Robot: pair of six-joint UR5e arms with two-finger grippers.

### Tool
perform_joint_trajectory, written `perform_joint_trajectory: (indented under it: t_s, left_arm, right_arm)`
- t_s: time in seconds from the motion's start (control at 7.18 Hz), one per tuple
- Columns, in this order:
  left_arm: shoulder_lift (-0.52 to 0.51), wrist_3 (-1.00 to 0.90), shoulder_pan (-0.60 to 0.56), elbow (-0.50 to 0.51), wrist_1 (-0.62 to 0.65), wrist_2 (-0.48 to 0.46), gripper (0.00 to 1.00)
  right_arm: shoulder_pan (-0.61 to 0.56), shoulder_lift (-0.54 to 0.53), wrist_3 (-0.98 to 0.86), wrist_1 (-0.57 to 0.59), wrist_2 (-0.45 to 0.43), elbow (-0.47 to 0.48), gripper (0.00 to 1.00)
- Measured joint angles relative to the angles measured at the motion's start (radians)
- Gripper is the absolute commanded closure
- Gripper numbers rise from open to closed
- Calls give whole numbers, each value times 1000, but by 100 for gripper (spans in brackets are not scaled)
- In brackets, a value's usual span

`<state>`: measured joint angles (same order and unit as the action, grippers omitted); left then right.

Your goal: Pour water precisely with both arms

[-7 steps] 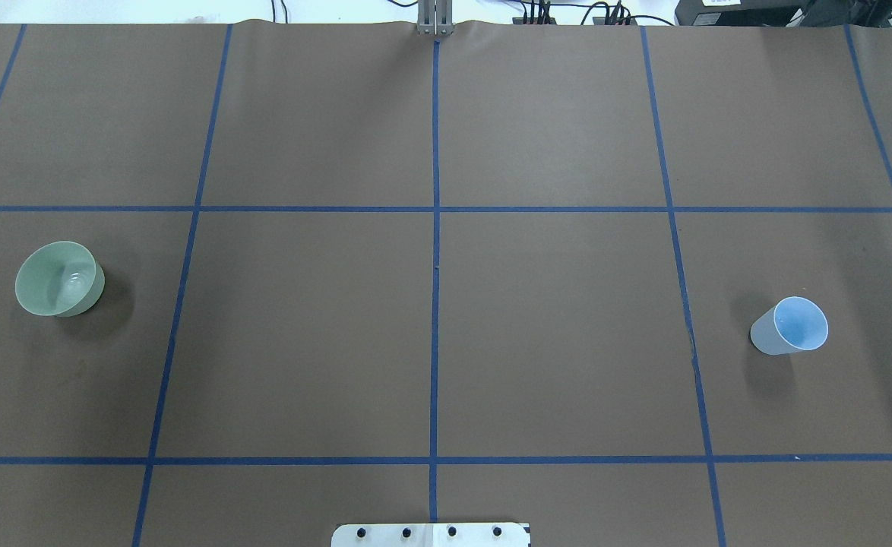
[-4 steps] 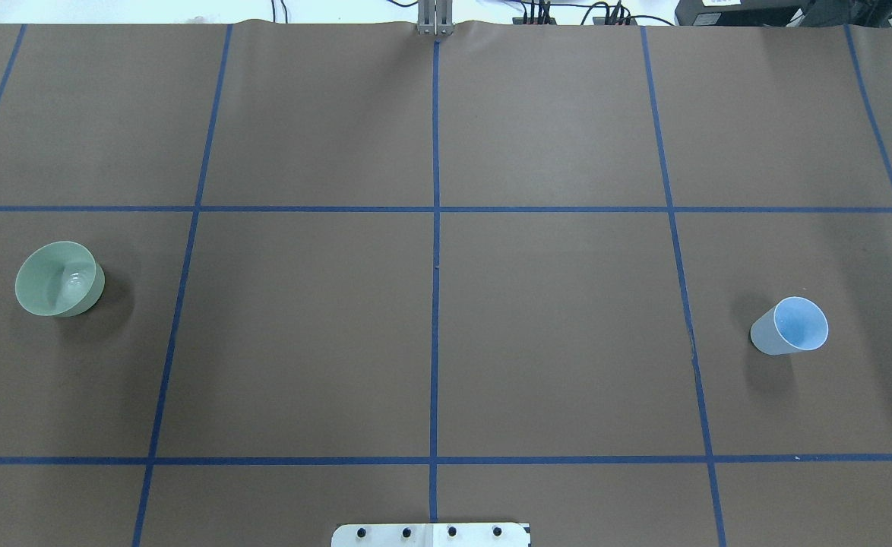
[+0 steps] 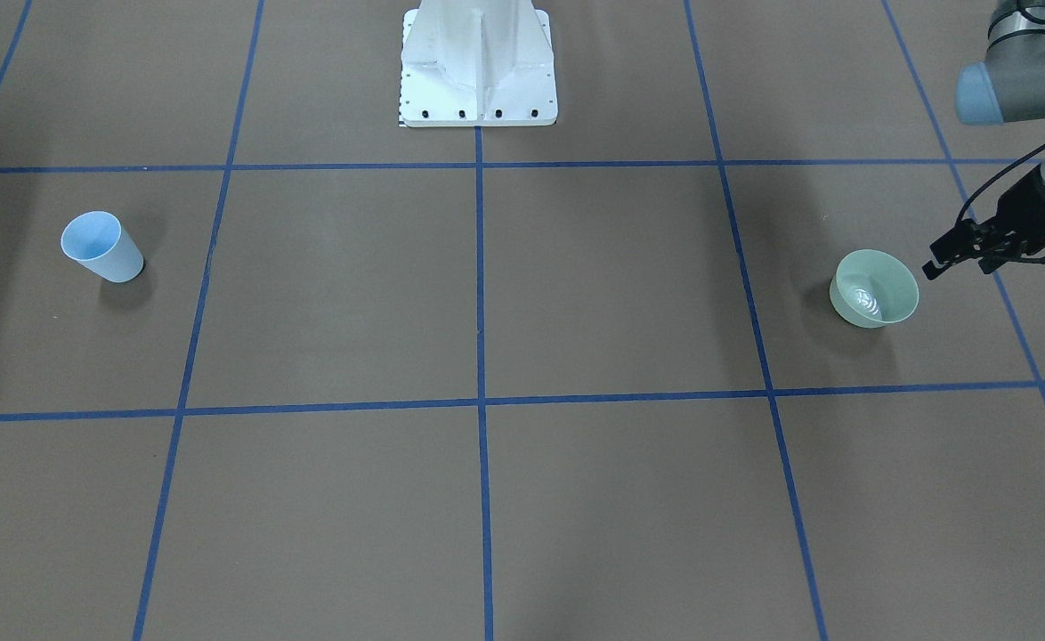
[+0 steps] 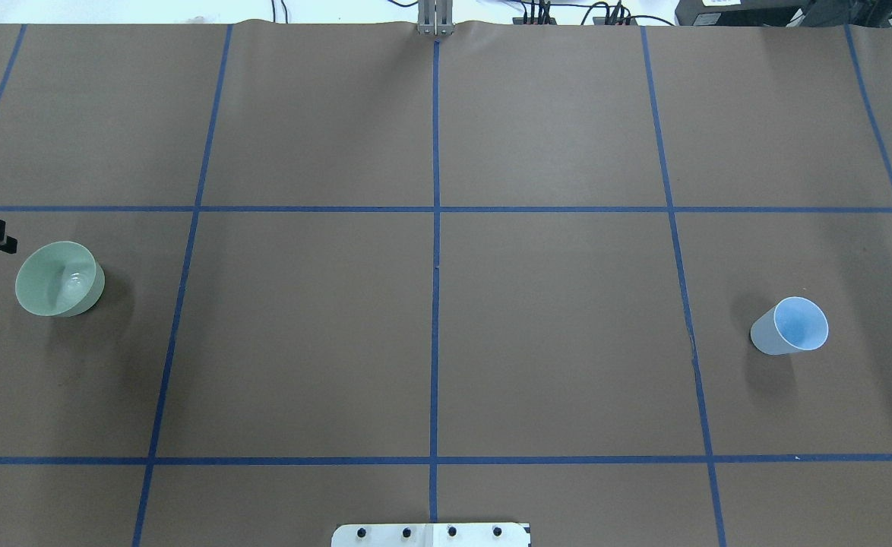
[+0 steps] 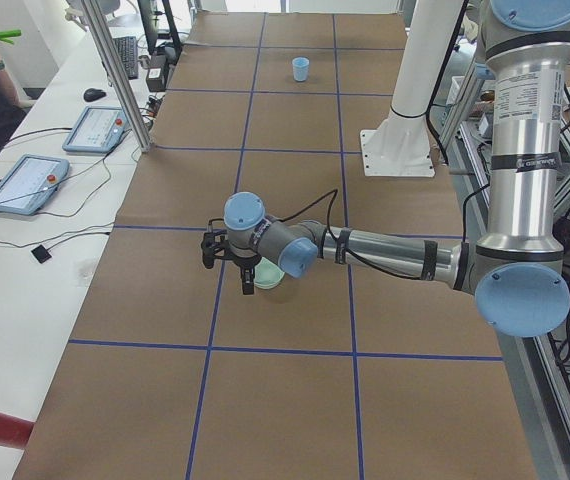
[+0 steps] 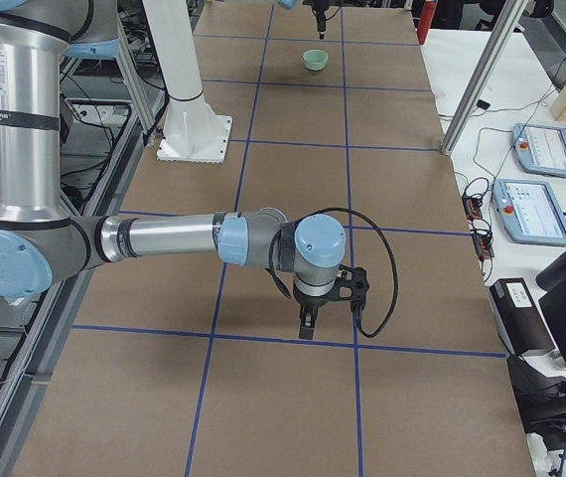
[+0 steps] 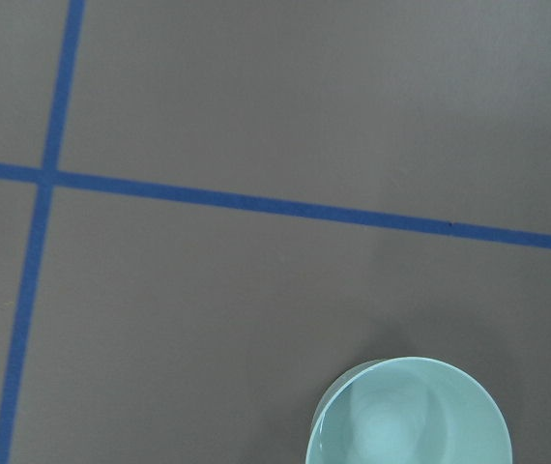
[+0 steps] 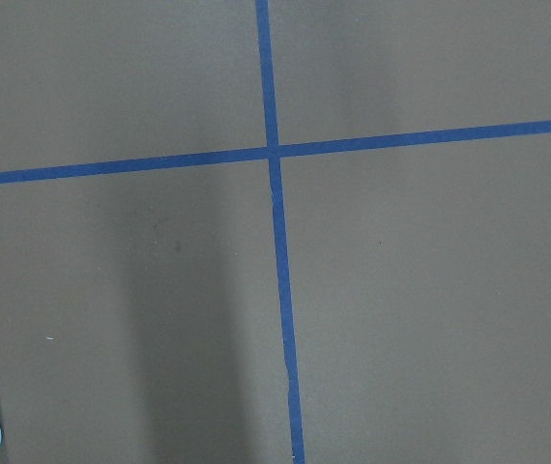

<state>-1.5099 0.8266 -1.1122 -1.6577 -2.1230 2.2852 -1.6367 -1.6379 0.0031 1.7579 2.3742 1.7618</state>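
Hovering spread and empty, left jaws just beside green bowl (image 3: 898, 283) holding water (image 3: 862, 301) — right jaws apart from blue cup (image 3: 102, 247), spread.

Clear water (image 3: 865, 301): small amount, faint ripples, at bottom of green bowl (image 3: 898, 283). Left arm (image 5: 385, 250): grey-silver, light-blue caps, stretched low, reaching just beside bowl. Right arm (image 6: 164, 238): same look, stretched low, wrist pointing down.
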Motion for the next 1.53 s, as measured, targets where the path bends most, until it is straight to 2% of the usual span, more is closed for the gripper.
perform_joint_trajectory:
  t_s: [0.42,0.56,0.7,0.84,1.25,1.53]
  left_arm:
    - [-8,25,70,109,-112,-26,0]
    - [-13,28,87,123,-122,-26,37]
    - [-18,42,103,128,-125,-26,95]
    - [-26,78,115,130,-125,-26,100]
    - [-38,130,124,132,-116,-14,100]
    - [-41,134,114,120,-103,45,100]
  right_arm:
    - [0,0,0,0,0,0,1]
    - [0,1,0,0,-1,-1,1]
    - [0,2,0,0,-1,-1,1]
    - [-2,3,0,0,-1,-1,1]
    - [-4,4,-1,0,-1,-1,1]
    - [-5,5,-1,0,-1,-1,1]
